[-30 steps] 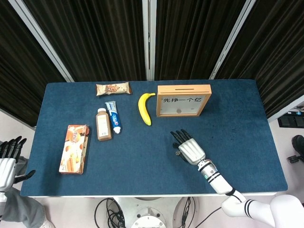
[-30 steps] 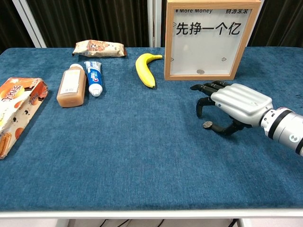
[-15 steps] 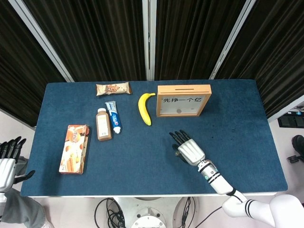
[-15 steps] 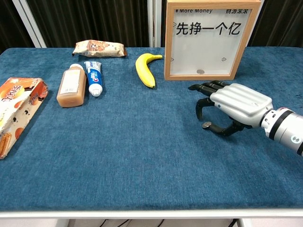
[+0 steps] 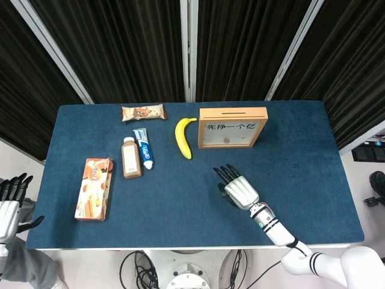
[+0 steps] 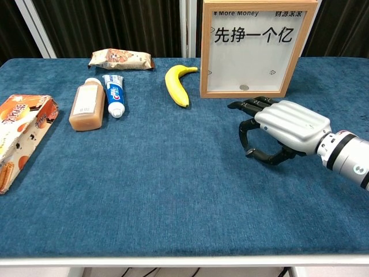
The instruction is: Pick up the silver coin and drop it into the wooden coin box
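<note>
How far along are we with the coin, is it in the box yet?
Not yet. The right hand is down on the blue table in front of the wooden coin box, fingers curled at the cloth. No coin is visible now, so a grip cannot be confirmed. Lifting it and dropping it in the box remain.

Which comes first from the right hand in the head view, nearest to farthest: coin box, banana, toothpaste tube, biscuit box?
From the right hand:
1. Wooden coin box, just beyond it on the table's far side.
2. Banana, left of the box.
3. Toothpaste tube, further left.
4. Biscuit box, near the left edge.
</note>
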You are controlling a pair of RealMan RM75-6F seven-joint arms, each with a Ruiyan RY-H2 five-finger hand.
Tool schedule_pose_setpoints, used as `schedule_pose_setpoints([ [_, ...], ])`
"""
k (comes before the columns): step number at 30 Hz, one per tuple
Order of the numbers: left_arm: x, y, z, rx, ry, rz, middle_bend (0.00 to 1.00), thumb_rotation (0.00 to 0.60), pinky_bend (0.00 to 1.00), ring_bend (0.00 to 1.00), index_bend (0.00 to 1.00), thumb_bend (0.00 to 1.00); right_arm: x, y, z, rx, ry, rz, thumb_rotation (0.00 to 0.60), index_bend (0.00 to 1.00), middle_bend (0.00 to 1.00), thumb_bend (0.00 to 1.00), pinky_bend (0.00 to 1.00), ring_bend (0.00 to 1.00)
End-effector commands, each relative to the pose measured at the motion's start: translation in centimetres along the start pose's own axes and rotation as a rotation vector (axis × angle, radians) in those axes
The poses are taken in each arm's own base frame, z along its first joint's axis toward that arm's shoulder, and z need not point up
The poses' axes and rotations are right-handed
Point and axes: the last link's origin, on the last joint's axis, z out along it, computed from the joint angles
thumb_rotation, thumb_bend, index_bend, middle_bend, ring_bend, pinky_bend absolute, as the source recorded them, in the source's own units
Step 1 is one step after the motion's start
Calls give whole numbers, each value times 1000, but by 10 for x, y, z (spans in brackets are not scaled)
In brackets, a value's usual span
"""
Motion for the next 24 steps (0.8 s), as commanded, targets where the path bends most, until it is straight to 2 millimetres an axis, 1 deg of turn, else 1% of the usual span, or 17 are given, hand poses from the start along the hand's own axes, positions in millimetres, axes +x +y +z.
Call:
schedule_pose_setpoints([
  [1,0,0,0,0,-2,2,0,600,0,0,26,124,0,0,0,-1,-1,-1,600,481,37,373,0,0],
  [6,0,0,0,0,-3,3,0,600,0,0,26,125,-1,0,0,-1,-6,-6,600,500,37,374,0,0],
  [19,-1,-1,0,-1,-5,3,0,600,0,0,26,125,0,0,2,-9,3,2,600,618,42,376,0,0],
  [22,-1,-1,-1,-1,-6,1,0,600,0,0,26,124,3,1,2,-7,17,5,600,635,43,375,0,0],
  [24,0,-1,-1,-1,-6,-3,0,600,0,0,26,125,10,2,1,-5,41,9,600,643,43,373,0,0],
])
